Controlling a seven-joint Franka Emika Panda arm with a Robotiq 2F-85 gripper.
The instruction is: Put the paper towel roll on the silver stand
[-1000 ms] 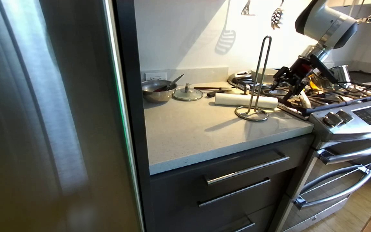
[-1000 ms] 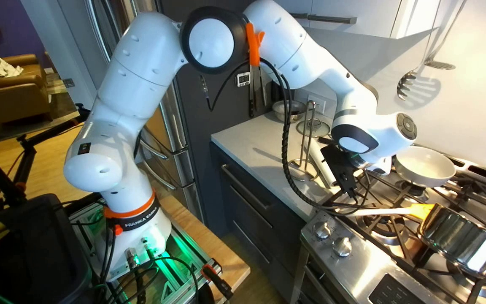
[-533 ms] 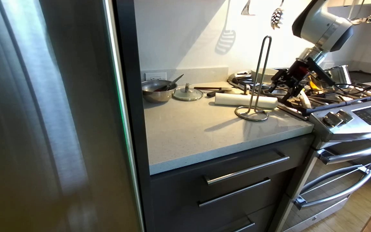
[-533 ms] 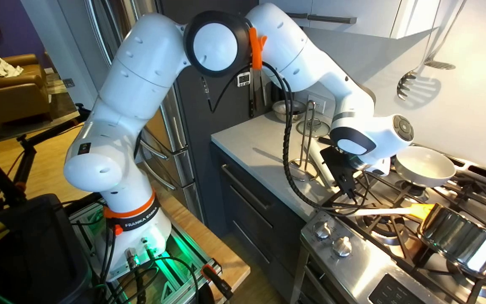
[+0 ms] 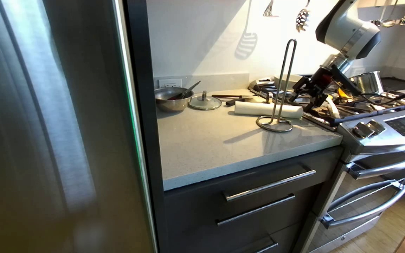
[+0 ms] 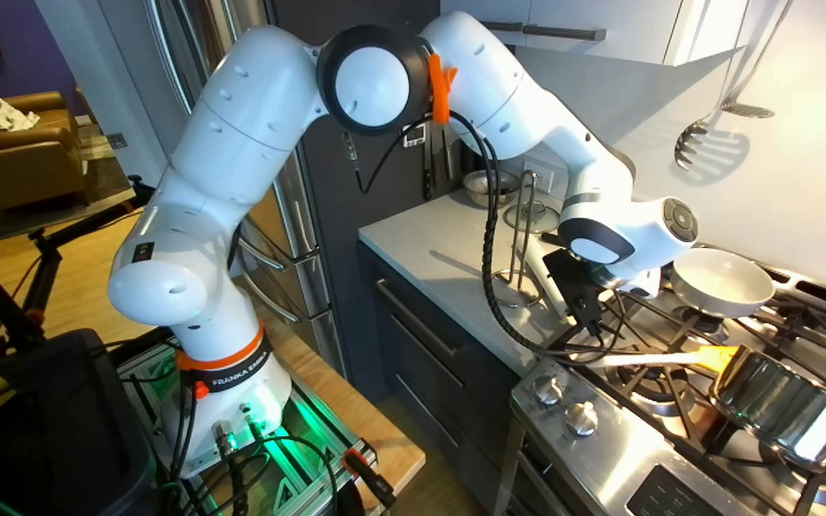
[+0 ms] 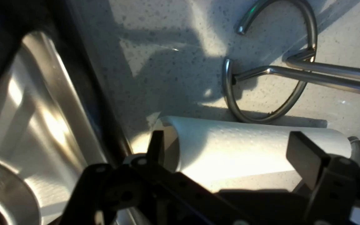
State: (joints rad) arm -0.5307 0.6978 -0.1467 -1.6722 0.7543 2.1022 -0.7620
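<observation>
Left to right in an exterior view, all positions referenced to the silver stand. Fridge: far left of the stand. Round metal bowl: on the bench, well left of the stand and behind it, a utensil leaning out of it. Glass lid, handle up: also left of the stand and behind, less far over. Your paper towel roll: lying on its side on the bench just behind the stand's base, most of it to the left, one end sticking out to the right; can't tell if the two touch. The stand itself is upright, base flat on the bench. To its right, your fingers: spread wide apart; in the wrist view the roll shows in the gap, hollow end beside one finger. Your arm slopes down to them from upper right of the stand. Stove: right of the stand, next to the bench, steel knobs on its front. Shiny pot: on the stove, well right of the stand.
</observation>
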